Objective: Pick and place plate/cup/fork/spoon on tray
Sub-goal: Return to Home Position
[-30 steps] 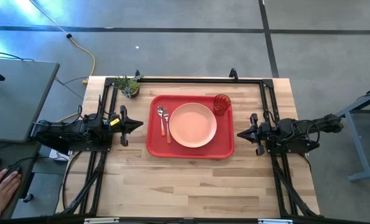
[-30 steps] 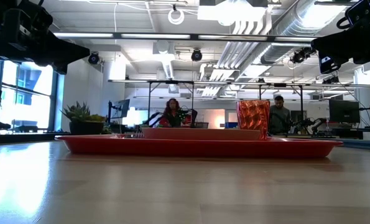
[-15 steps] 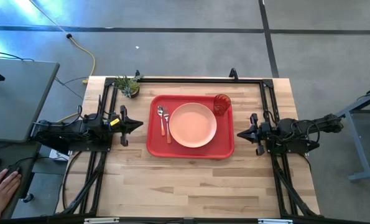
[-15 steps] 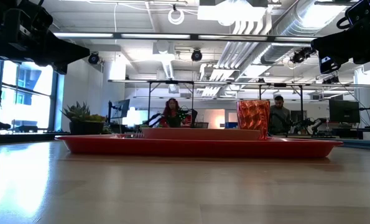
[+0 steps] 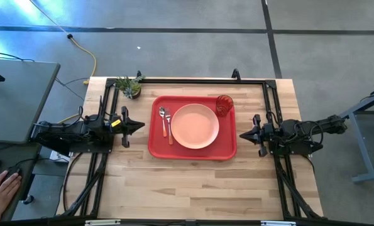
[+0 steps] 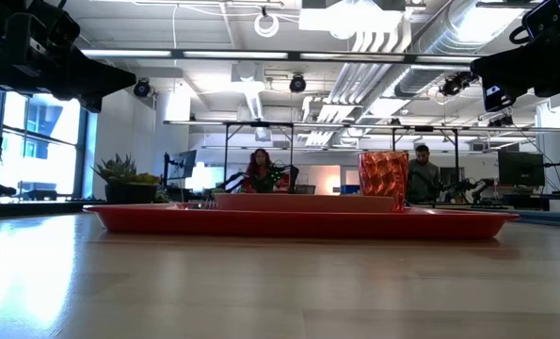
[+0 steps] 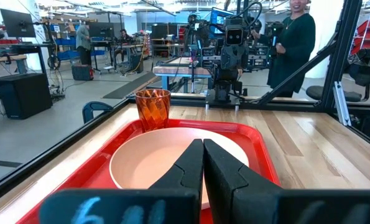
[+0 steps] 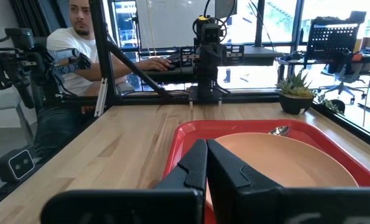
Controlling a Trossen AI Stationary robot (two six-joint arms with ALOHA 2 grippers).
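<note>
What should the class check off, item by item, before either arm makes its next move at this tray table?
1. Plate on the tray: ok, it lies flat in the middle.
2. Cup on the tray: ok, upright in the far corner on the right arm's side.
3. Fork and spoon on the tray: ok, side by side between the plate and the rim on the left arm's side.
4. Left end effector: ok, shut, empty, off the tray's edge.
5. Right end effector: ok, shut, empty, off the opposite edge.
6. Potted plant: ok, at the table's far corner, apart from the tray.
</note>
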